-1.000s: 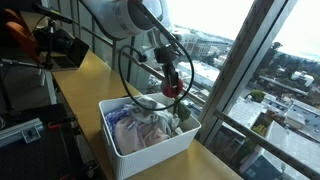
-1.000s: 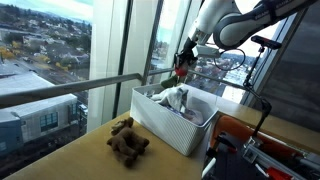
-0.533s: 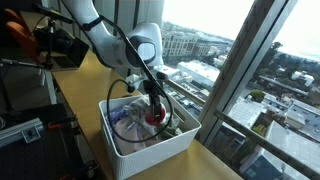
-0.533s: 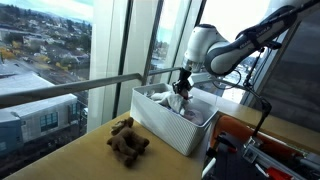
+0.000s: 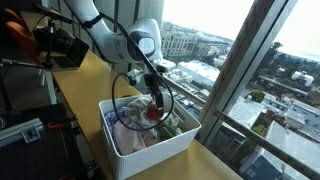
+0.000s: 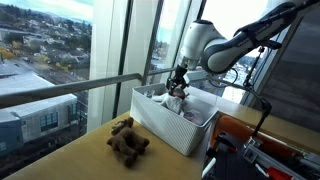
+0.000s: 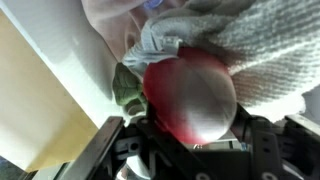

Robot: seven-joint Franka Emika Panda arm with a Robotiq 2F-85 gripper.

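My gripper (image 5: 153, 108) (image 6: 176, 88) reaches down into a white bin (image 5: 150, 160) (image 6: 165, 127) full of cloths and soft items. A round red object (image 7: 190, 95) (image 5: 152, 115) sits right at the jaws and fills the middle of the wrist view. It rests against a grey-white cloth (image 7: 250, 40), beside something green (image 7: 128, 90). The red object hides the fingertips, but the fingers are opening to let go of it. The bin's white wall (image 7: 70, 45) runs along the left of the wrist view.
The bin stands on a yellow wooden counter (image 5: 90, 75) along a large window with a metal rail (image 6: 70, 90). A brown plush toy (image 6: 125, 140) lies on the counter near the bin. Dark equipment and cables (image 5: 50, 45) stand at the counter's far end.
The arm came down from above the bin and carried the red object in among the cloths. In the last half second it shifted only slightly.
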